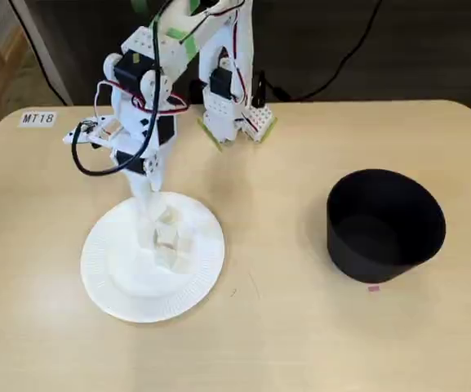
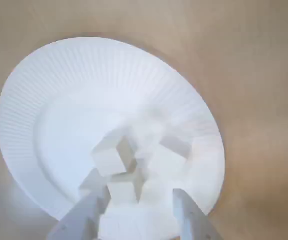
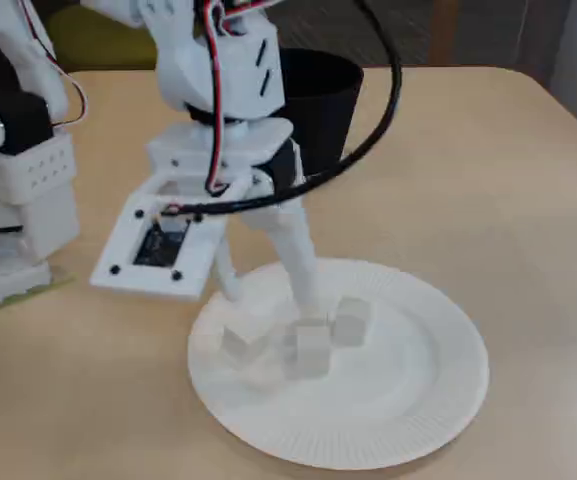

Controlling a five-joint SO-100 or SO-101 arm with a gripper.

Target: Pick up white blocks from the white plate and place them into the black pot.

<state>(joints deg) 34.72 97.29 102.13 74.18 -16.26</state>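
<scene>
Fingers (image 2: 139, 212) apart (near white blocks (image 2: 121, 192))

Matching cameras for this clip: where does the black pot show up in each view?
A fixed view: black pot stands at right, apart from the white plate.
Wrist view: not in it; only plate, blocks and pincer.
A fixed view: pot at top centre, behind the arm.
Shared landmark: the plate.

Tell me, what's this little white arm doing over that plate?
The arm has lowered its gripper onto a white plate that holds a small cluster of white blocks. The jaws are open near the blocks, not yet closed on one. A black pot stands apart on the table; no block shows inside it.
</scene>
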